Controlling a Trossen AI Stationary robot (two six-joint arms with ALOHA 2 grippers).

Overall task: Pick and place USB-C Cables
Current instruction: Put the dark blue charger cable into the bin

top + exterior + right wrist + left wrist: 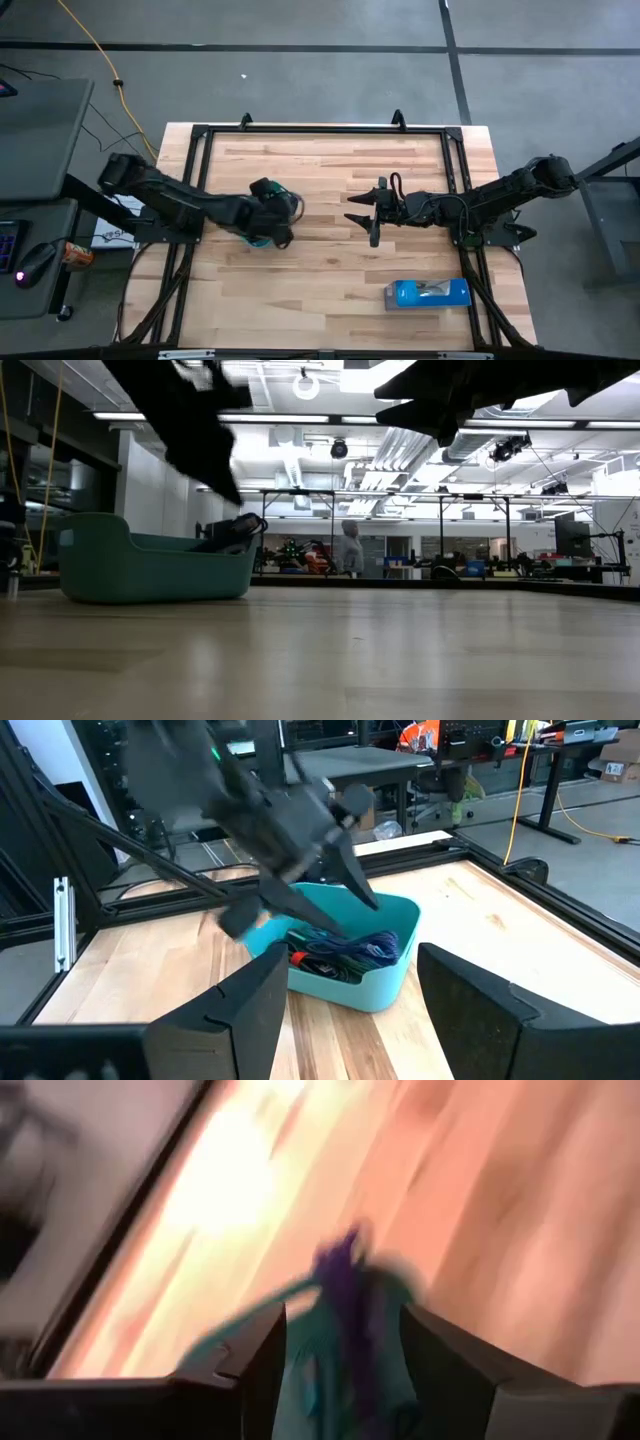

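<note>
A teal tray (385, 975) stands left of the table's middle. A dark blue-purple cable bundle (365, 948) lies in it beside a dark bundle with red on it (312, 962). In the low view a dark bundle (236, 530) sticks up over the tray's rim (150, 565). My left gripper (305, 905) hangs open just above the tray. In its own blurred wrist view the purple cable (345, 1280) shows between its fingers (345, 1340) without touching them. My right gripper (355, 210) stands open in the air at the table's middle, pointing at the tray.
A bright blue rectangular box (428, 292) lies near the table's front right. A black frame (320, 130) runs around the wooden table top. Bare wood lies between the tray and the box. A person (349, 548) stands in the room far beyond the table.
</note>
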